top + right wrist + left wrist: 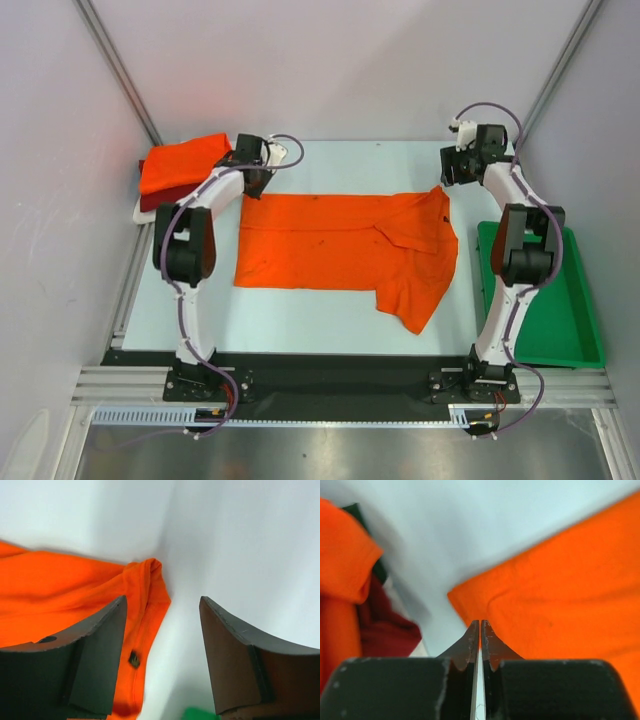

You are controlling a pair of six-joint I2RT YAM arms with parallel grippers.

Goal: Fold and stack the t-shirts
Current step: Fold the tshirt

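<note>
Top external view has the orange t-shirt [330, 240] spread as a wide band across the middle of the tabletop [300, 310]. It is smooth on its left half and bunched on the right, where a flap trails toward the near edge. A stack of folded t-shirts [178, 165], orange over dark red over white, sits at the far left corner, and the green tray [575, 340] lies along the right edge. The left gripper [480, 623] hangs just above the spread shirt's far left corner with its jaws all but together; only a sliver of light shows between them and no cloth is in that slit. The right gripper [162, 602] stands wide apart at the far right corner with nothing between its fingers, the bunched cloth just beside one of them. I judge the step in hand to be taking the far edge for a fold toward the near edge. To do it well, the left jaws need to part before they go down. Both pincers should bite the same edge close to its corners, pinching every layer there, and lift together so the band is kept taut. The right side calls for care: the rumpled flap could drag or crease crookedly, so it may want flattening first. Carry low and level, then lay edge on edge.
</note>
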